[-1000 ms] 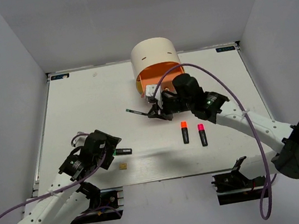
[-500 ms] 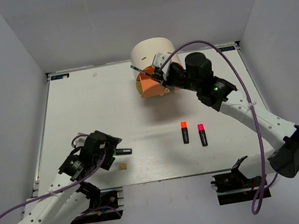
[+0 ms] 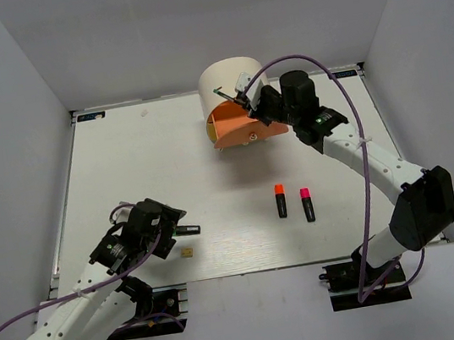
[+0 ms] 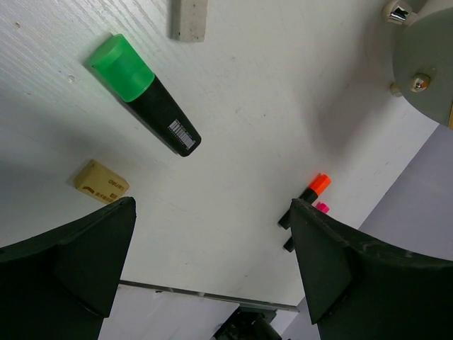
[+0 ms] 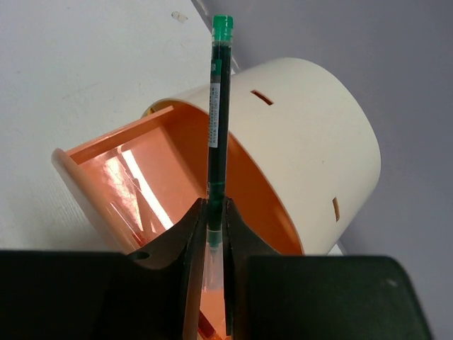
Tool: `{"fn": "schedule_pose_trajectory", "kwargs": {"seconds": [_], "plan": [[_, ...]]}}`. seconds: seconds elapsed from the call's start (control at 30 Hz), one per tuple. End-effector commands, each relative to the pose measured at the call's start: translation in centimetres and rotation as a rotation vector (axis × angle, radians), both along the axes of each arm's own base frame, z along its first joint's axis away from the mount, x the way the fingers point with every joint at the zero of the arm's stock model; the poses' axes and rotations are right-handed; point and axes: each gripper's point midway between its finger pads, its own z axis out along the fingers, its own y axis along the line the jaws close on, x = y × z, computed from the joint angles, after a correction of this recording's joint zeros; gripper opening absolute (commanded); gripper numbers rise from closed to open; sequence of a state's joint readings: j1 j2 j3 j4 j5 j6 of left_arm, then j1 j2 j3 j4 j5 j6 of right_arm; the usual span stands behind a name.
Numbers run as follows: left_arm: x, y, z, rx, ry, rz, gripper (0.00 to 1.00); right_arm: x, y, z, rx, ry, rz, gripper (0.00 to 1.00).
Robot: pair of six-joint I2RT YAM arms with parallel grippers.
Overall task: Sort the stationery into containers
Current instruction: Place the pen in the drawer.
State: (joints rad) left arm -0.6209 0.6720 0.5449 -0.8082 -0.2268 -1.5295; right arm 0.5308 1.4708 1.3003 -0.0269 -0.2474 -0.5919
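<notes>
My right gripper (image 3: 245, 101) (image 5: 214, 219) is shut on the thin dark-green pen (image 3: 227, 94) (image 5: 218, 106), held above the open peach-orange drawer (image 3: 234, 128) (image 5: 113, 184) of the cream unit (image 3: 230, 77) (image 5: 311, 134). The pen points out past the drawer's back. Low on the left, my left gripper (image 3: 164, 231) (image 4: 212, 205) stands open and holds nothing. Ahead of it lie the green-capped highlighter (image 3: 186, 229) (image 4: 141, 103), the tiny tan block (image 3: 187, 251) (image 4: 100, 182) and the white eraser (image 4: 189, 18). The orange-capped highlighter (image 3: 280, 200) (image 4: 311, 191) and the pink-capped one (image 3: 307, 204) (image 4: 320, 207) lie mid-right on the table.
The white table (image 3: 124, 168) is walled in on three sides by pale panels. The right arm's purple cable (image 3: 360, 158) loops over the table's right part. A pale grey drawer front (image 4: 428, 57) with a small knob shows in the left wrist view.
The right arm has carried the dark-green pen up from in front of the drawer to above it. The left arm has not moved.
</notes>
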Motion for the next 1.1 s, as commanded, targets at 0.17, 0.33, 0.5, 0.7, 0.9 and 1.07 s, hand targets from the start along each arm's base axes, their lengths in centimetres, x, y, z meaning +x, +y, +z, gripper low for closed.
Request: {"fn": "schedule_pose_trajectory", "kwargs": {"seconds": [0.17,0.33,0.5,0.7,0.9,1.07], "plan": [[-0.1,0.1,-0.9,0.001,0.013,0.009,1.0,0.2,-0.5,2.2,0.031,-0.057,0.029,0.32],[-0.1,-0.1,-0.9,-0.004,0.018,0.003,1.0,0.2,-1.2,1.3,0.021,-0.021,0.015,0.4],[-0.1,-0.1,-0.9,-0.004,0.018,0.003,1.0,-0.2,-1.8,3.3,0.076,-0.035,0.009,0.37],[-0.1,-0.1,-0.9,-0.004,0.018,0.003,1.0,-2.6,-1.5,6.7,0.199,-0.03,0.092,0.11],[-0.1,-0.1,-1.1,0.001,0.026,0.003,1.0,-8.2,0.0,5.1,0.14,0.007,0.374,0.0],[-0.1,-0.1,-1.1,0.001,0.026,0.003,1.0,-11.2,0.0,1.9,0.043,0.071,0.516,0.0]]}}
